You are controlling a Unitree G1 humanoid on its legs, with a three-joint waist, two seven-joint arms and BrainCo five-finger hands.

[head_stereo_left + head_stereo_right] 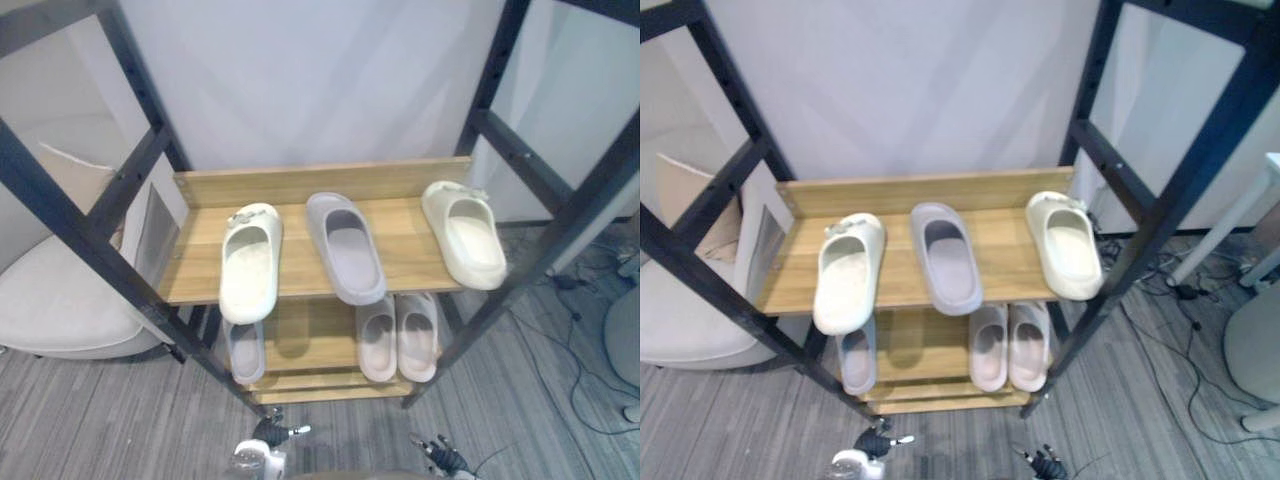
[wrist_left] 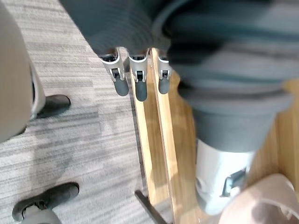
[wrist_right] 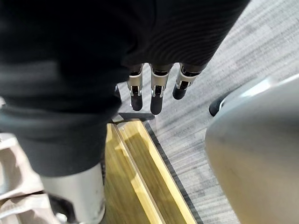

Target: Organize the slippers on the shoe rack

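Note:
A wooden shoe rack (image 1: 300,186) stands in front of me. Its top shelf holds a cream slipper (image 1: 250,262) on the left, a grey-lilac slipper (image 1: 345,247) in the middle and a second cream slipper (image 1: 463,233) on the right. On the lower shelf lie a grey slipper (image 1: 245,350) at the left and two pale pink slippers (image 1: 377,338) (image 1: 417,336) side by side. My left hand (image 1: 256,460) and right hand (image 1: 441,459) hang low before the rack, apart from every slipper. Both are open and empty, with straight fingers (image 2: 140,84) (image 3: 156,93) over the rack's bottom edge (image 2: 159,154).
Black metal frame bars (image 1: 70,235) (image 1: 560,230) slant across both sides of the rack. A white cushioned seat (image 1: 50,300) sits to the left. Cables (image 1: 585,330) and a round grey object (image 1: 625,345) lie on the grey floor to the right.

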